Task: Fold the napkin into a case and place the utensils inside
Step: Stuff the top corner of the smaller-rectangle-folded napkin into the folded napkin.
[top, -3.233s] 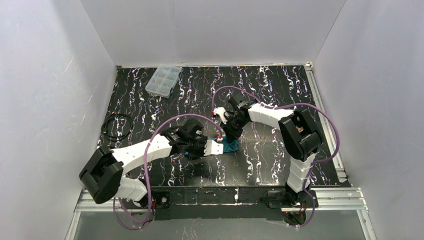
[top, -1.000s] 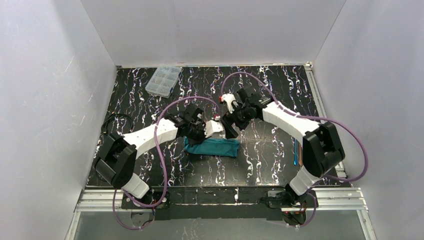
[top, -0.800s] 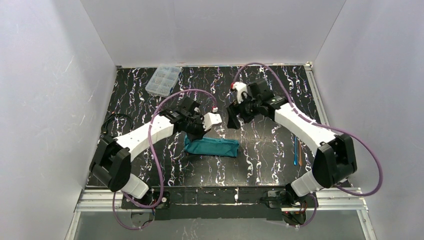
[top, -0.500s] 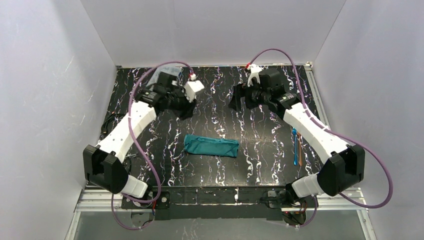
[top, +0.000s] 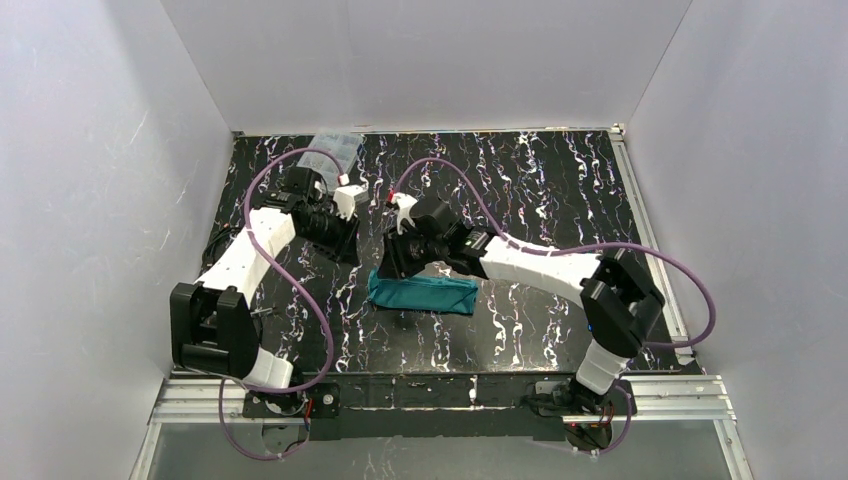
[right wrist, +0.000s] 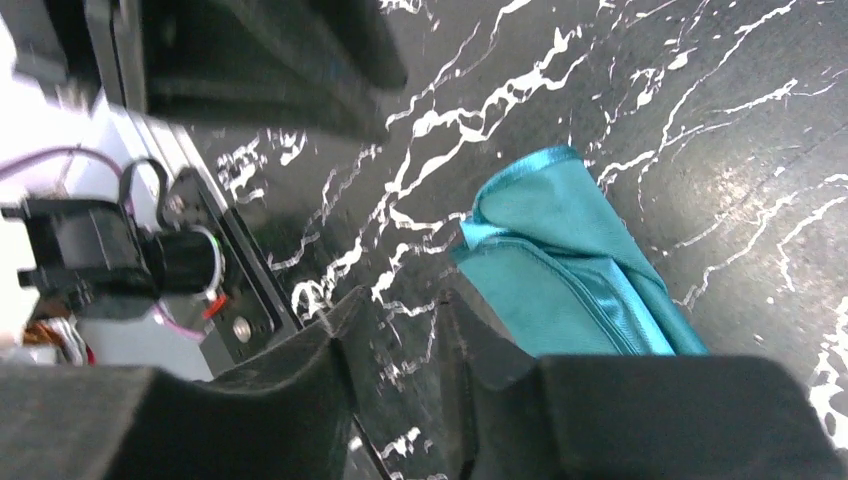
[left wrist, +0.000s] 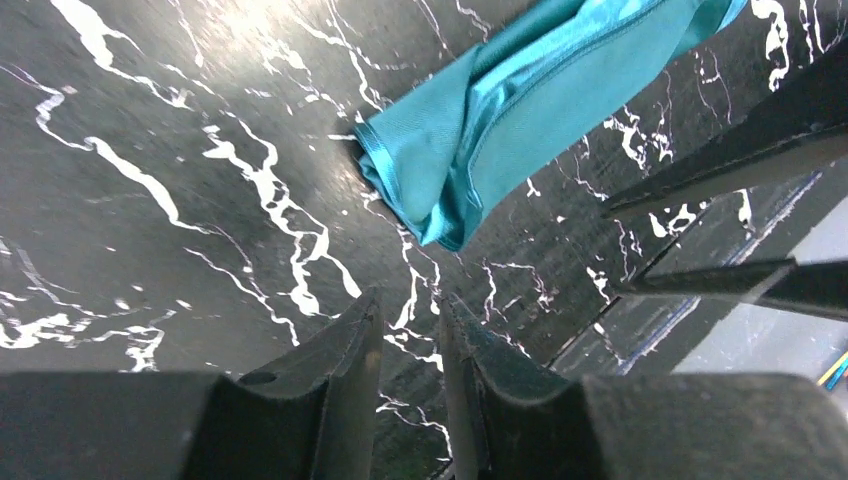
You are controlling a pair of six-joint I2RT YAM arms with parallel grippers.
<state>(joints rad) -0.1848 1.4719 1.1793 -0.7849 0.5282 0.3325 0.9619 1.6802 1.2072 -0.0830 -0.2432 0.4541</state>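
Folded napkin [top: 422,295] laid flat near the middle of the table [top: 540,190], both grippers held empty by its end nearer the left arm

The napkin is seen as a long, narrow teal bundle. The left gripper [left wrist: 408,305] is held over bare table just beside that end, its fingers a narrow gap apart with nothing between. The right gripper [right wrist: 402,300] is likewise only slightly parted and empty. A clear plastic box [top: 335,143] is partly hidden at the far left

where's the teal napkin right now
In the top view the folded napkin lies flat on the table, centre, its left end just below the right hand in the picture, unheld.
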